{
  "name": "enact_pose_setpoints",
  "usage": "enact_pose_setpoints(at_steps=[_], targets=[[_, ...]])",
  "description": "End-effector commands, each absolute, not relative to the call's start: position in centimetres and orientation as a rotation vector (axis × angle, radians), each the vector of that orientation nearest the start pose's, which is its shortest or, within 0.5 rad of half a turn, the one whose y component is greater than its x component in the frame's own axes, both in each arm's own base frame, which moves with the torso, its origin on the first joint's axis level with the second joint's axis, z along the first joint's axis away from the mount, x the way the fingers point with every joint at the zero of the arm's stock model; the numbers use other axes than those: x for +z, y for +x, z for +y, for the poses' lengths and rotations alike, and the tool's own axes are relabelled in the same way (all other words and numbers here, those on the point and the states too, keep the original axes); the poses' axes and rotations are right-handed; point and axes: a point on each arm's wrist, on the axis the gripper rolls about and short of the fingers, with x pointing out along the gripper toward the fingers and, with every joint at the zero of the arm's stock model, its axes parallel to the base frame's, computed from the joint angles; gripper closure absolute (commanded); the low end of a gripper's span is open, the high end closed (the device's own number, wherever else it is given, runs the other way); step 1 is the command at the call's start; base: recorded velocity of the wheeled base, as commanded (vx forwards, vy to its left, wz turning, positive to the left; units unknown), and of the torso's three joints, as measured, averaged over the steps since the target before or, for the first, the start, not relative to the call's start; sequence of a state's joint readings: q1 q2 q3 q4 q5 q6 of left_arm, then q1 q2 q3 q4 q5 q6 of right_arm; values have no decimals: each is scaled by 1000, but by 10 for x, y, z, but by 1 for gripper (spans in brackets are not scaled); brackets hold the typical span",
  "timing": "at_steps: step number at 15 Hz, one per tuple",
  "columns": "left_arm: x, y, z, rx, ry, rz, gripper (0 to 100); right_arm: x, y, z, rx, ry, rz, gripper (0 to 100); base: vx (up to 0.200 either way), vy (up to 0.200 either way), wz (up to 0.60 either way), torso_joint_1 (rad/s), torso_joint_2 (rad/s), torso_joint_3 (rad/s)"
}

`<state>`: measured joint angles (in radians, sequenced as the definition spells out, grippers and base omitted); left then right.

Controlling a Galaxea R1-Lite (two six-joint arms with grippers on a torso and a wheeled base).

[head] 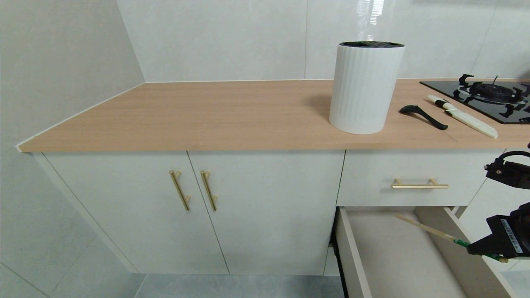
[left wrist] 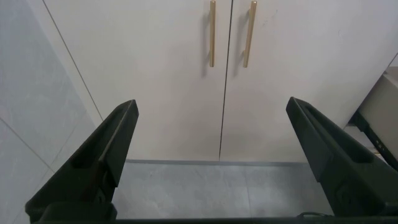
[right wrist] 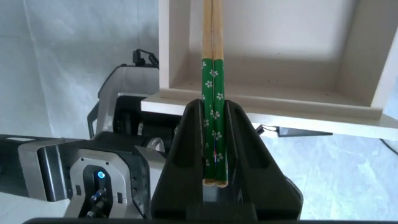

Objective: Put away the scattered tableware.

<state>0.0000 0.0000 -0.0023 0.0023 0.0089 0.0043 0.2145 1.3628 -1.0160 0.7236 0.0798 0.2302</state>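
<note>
1. Judging the task as partly done: the chopsticks (head: pixel 430 231) are hanging over the open drawer (head: pixel 352 248) below the worktop (head: pixel 207 116) and are not yet lying inside it.
2. Noting what is waiting: a black utensil (head: pixel 423 116) and a white knife (head: pixel 463 116) are lying loose on the worktop, just beside the ribbed white holder (head: pixel 364 89). I am counting both as left to stow.
3. My right gripper (right wrist: pixel 211 109) is clamping the chopsticks' green patterned ends. The pair is sitting side by side between the fingers, with the bare wooden tips pointing into the drawer.
4. My left gripper (left wrist: pixel 211 107) is standing wide apart, holding and touching nothing, and facing the cabinet doors (left wrist: pixel 280 93).
</note>
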Motion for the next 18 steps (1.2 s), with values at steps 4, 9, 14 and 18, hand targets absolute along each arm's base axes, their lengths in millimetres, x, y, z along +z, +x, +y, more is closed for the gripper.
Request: enact_pose_setpoints(at_steps=[4, 9, 14, 18], targets=[[76, -23, 0, 9, 5, 2, 0, 207, 182, 42, 133, 129, 1141, 100, 0, 0, 0, -113, 397, 275], [76, -23, 0, 9, 5, 2, 0, 204, 184, 42, 132, 130, 1140, 100, 0, 0, 0, -84, 392, 295], [76, -23, 0, 9, 5, 3, 0, 199, 186, 42, 116, 118, 1113, 100, 0, 0, 0, -10, 43, 28], [76, -23, 0, 9, 5, 3, 0, 170, 211, 48, 113, 111, 1160, 100, 0, 0, 0, 0, 0, 0]])
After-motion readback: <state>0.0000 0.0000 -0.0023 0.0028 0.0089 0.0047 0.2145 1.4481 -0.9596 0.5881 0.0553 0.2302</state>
